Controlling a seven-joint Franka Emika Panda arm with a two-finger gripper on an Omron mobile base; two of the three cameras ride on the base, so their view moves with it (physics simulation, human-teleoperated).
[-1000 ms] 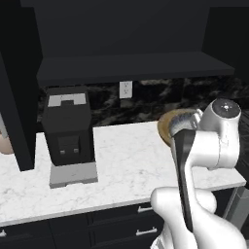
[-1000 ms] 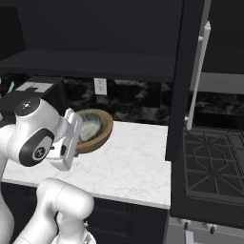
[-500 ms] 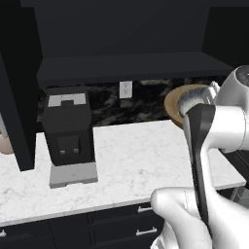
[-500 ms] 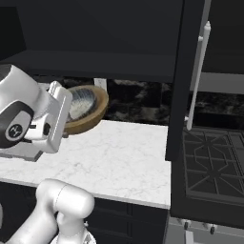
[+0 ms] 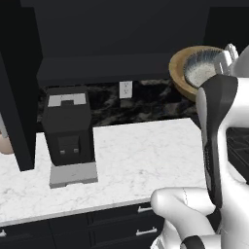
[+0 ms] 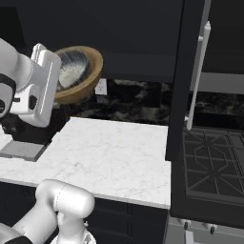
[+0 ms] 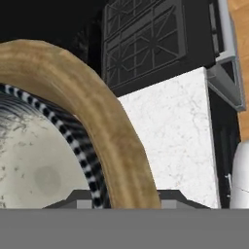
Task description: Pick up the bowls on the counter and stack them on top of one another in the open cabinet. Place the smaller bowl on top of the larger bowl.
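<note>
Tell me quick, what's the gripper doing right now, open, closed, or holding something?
Gripper: holding the larger bowl by its rim, lifted off the counter, with the smaller bowl nested inside it. The fingers themselves are hidden.

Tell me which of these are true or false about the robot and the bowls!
1. The wide light-brown wooden bowl is lifted off the white marble counter. True.
2. The small grey speckled bowl sits inside the wooden bowl. True.
3. The black boxy coffee machine lies tipped over. False: it stands upright on the counter.
4. The wooden bowl rests on the dark stove grate. False: it is up in the air, at the robot's hand.
5. A white wall socket is on the dark back wall. True.
</note>
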